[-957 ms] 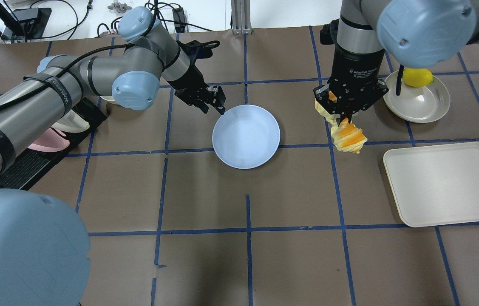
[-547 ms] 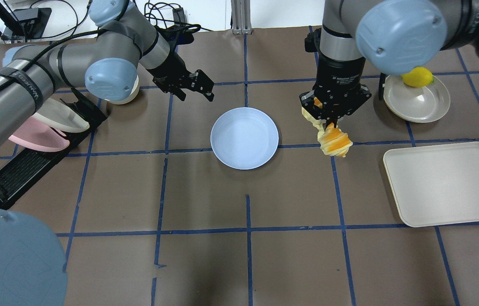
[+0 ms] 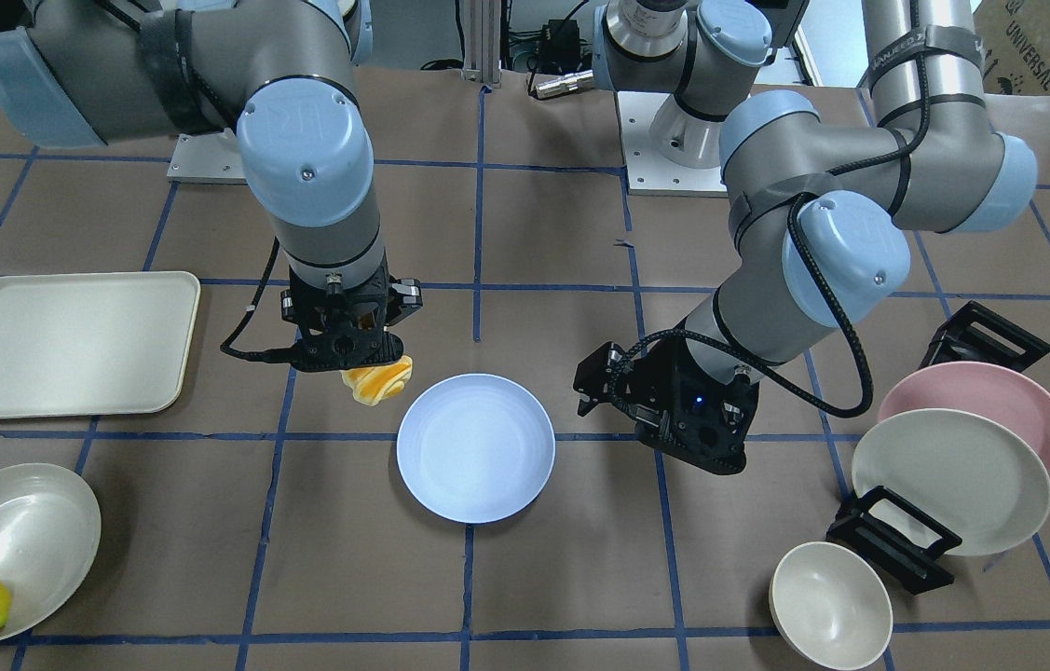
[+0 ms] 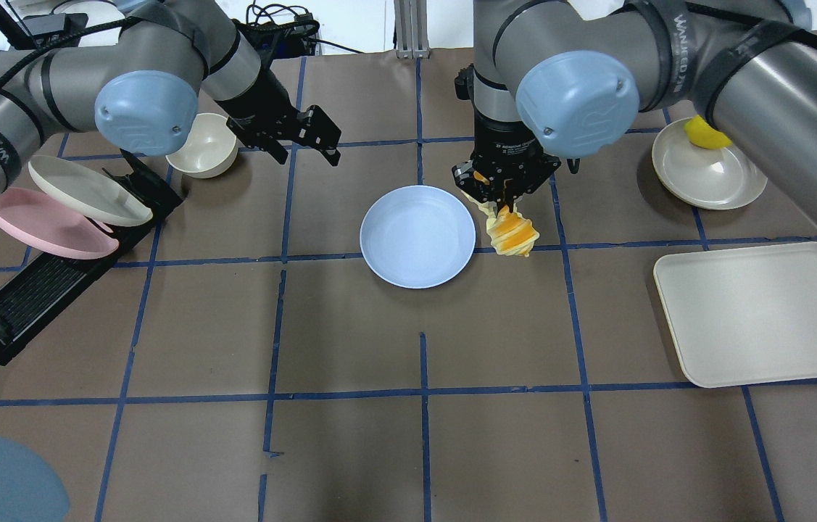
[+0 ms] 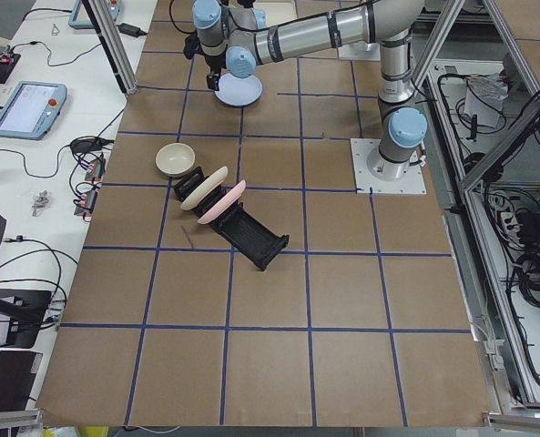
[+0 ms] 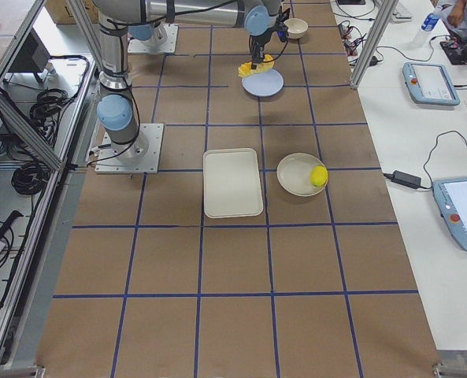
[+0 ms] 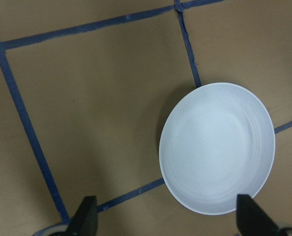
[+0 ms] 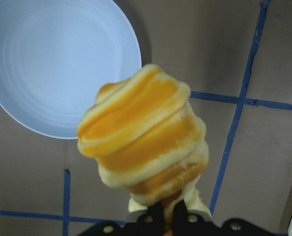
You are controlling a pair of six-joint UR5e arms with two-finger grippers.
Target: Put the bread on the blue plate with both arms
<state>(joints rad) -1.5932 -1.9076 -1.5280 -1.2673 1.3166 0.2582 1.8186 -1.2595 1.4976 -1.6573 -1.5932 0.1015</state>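
The bread [image 4: 511, 235] tight in the right end effector [image 4: 502, 197], just beside the blue plate [image 4: 415, 235]; left end effector [image 4: 309, 150] wide.

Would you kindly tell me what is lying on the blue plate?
Nothing: the blue plate is bare across its whole face. The bread hangs from the right gripper beside its rim, not over it. Whatever is beneath the plate is hidden.

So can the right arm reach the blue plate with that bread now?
Probably yes: the right gripper holds the bread just beside the blue plate, which is empty, and the left gripper sits clear on the far side.
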